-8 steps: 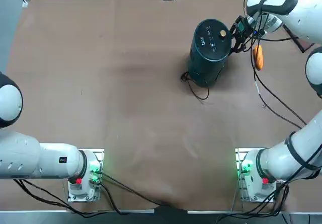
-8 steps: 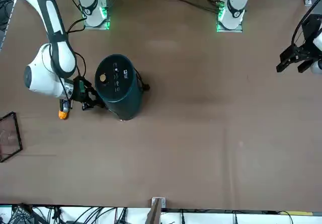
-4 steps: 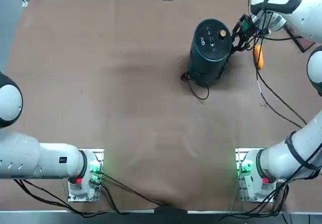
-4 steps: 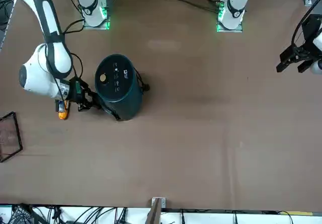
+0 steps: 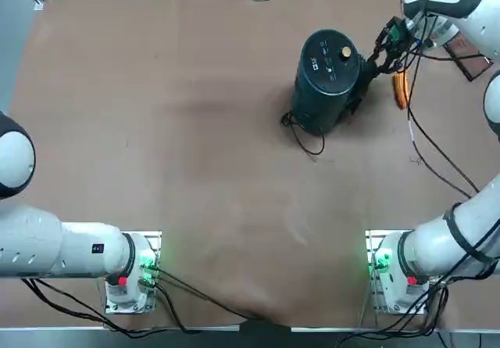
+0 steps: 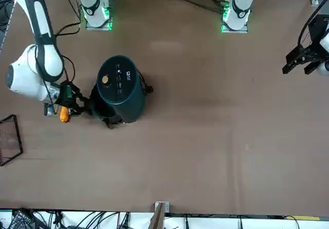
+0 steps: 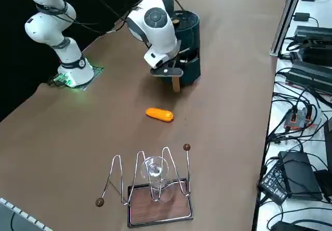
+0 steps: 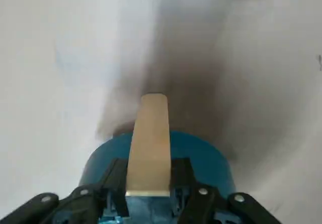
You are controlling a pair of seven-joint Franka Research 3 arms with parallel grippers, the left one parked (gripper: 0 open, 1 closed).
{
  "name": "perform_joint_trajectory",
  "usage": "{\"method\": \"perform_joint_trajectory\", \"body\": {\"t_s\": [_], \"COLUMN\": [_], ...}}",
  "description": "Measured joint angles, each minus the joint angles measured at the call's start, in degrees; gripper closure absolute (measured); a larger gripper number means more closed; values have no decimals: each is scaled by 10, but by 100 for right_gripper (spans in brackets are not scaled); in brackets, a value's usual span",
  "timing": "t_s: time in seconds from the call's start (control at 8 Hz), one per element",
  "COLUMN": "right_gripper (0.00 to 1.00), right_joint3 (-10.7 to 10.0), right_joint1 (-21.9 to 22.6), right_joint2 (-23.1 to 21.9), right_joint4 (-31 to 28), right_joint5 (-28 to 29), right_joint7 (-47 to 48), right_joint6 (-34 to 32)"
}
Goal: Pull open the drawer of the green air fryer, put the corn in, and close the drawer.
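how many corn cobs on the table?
1. The corn cob lies on the bare table, between the air fryer and the wire rack. No second one shows, though the fryer's drawer interior can't be seen.

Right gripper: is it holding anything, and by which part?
Yes, the right gripper is shut on the wooden handle of the fryer's drawer.
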Motion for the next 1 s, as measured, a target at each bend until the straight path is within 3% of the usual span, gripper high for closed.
{"method": "perform_joint_trajectory", "body": {"t_s": [0.62,1.0], "right_gripper": [52,2], "right_joint3": [1,3], "right_joint1": [-10,-9], "right_joint2": [25,35], "right_joint4": [16,37], "right_joint5": [-1,-17], "right_joint7": [-17,-18], "right_joint6": [0,2]}}
